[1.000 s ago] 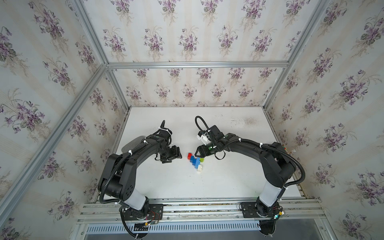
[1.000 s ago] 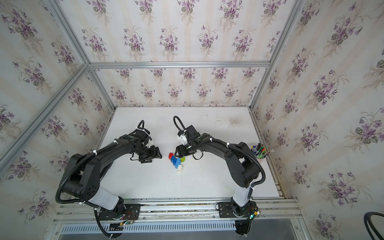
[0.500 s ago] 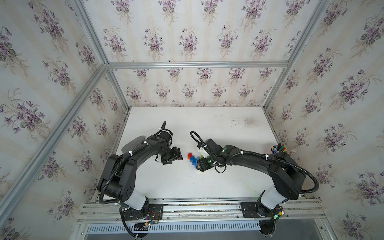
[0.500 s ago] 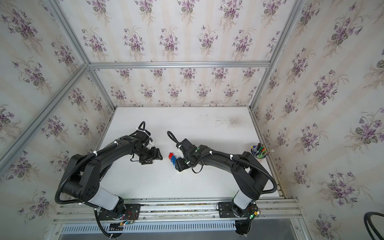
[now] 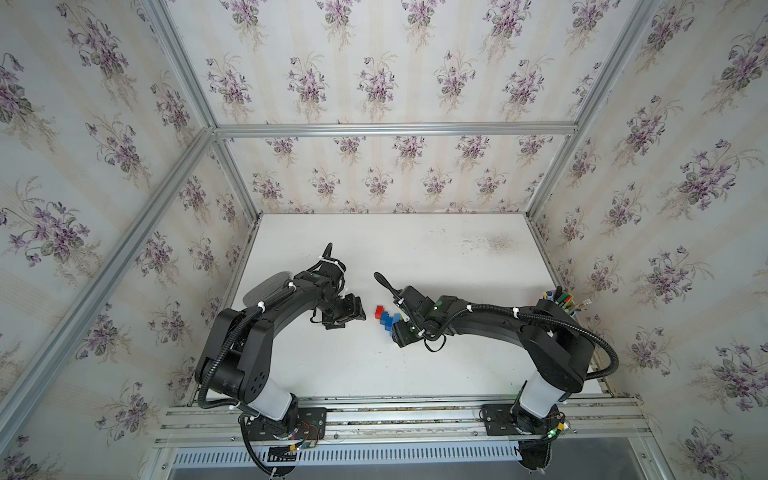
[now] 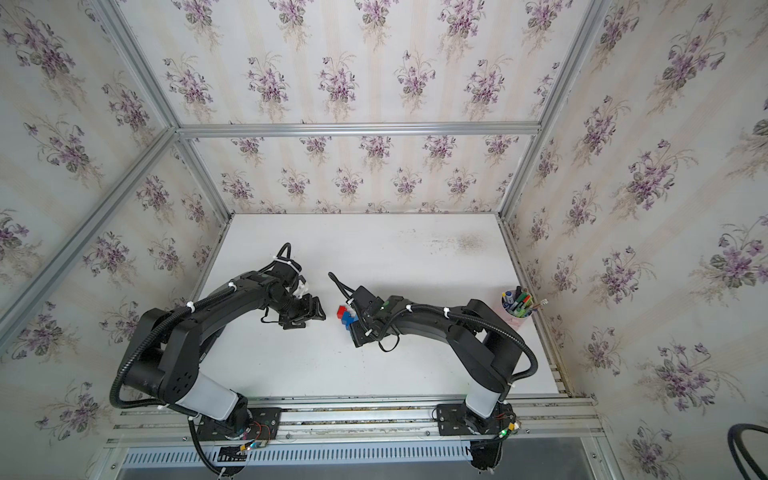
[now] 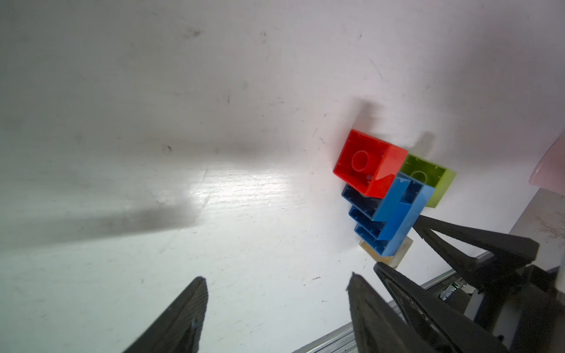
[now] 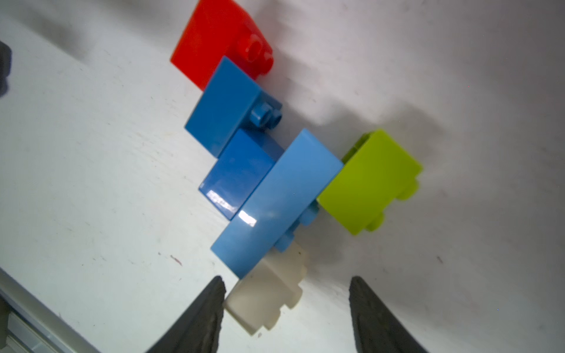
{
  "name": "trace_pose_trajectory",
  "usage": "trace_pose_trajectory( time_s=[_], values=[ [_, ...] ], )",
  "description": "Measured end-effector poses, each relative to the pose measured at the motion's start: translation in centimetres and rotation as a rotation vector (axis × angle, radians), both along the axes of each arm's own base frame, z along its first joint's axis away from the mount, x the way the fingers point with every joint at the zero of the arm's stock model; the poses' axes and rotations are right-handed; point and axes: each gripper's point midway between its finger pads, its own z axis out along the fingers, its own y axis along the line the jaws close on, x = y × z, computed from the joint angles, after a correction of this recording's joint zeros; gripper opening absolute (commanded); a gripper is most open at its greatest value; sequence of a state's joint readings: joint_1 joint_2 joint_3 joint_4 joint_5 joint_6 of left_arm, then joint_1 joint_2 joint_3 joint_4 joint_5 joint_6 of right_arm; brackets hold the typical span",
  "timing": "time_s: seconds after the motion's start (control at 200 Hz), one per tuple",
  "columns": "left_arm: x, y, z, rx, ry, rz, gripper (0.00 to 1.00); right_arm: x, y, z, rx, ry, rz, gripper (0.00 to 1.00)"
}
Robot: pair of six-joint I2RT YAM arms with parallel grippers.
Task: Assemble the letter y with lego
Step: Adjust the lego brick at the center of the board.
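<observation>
The right wrist view showed the cream-white studded plastic brick (image 8: 269, 293) of the joined lego Y (image 8: 275, 183) between the parted jaws of the right gripper (image 8: 286, 279), seemingly touching one, unclamped; both top views hid it, mid-frame. The left gripper (image 7: 276, 278) gaped empty nearby; a pale pink cup (image 6: 517, 323) of pens stood far right.

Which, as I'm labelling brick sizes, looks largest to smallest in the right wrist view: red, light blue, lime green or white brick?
1. light blue brick
2. lime green brick
3. red brick and white brick: similar, both partly hidden, so unranked.
</observation>
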State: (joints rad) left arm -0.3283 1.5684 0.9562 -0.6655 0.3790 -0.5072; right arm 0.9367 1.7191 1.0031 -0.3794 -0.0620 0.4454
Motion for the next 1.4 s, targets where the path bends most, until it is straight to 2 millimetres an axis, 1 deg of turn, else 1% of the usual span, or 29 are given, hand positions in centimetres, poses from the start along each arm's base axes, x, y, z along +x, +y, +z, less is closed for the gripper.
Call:
trace_pose_trajectory(
  time_s=[0.19,0.445,0.759,0.949,1.244,1.319,1.399],
  values=[
    [0.0,0.0,0.1,-0.001,-0.002,0.0,0.74,0.8,-0.5,-0.1,-0.024,-0.022,-0.021,0.65],
    [-0.1,0.0,0.2,-0.003,-0.007,0.0,0.74,3.1,-2.8,-0.1,-0.064,-0.05,-0.082,0.64],
    [-0.3,0.2,0.4,0.0,-0.012,0.001,0.74,5.3,-4.8,-0.3,-0.086,-0.067,-0.146,0.64],
    [-0.5,0.3,0.2,0.004,-0.007,0.002,0.74,6.8,-4.5,-0.4,-0.086,-0.086,-0.154,0.64],
    [-0.7,0.3,0.2,0.005,-0.007,0.002,0.74,7.5,-4.1,-0.1,-0.08,-0.1,-0.154,0.63],
    [-0.6,0.4,0.3,0.006,-0.011,0.002,0.74,7.4,-4.3,0.4,-0.074,-0.106,-0.155,0.64],
    [-0.5,0.4,0.6,0.007,-0.018,0.003,0.75,7.4,-4.4,1.5,-0.061,-0.124,-0.16,0.64]
  ],
)
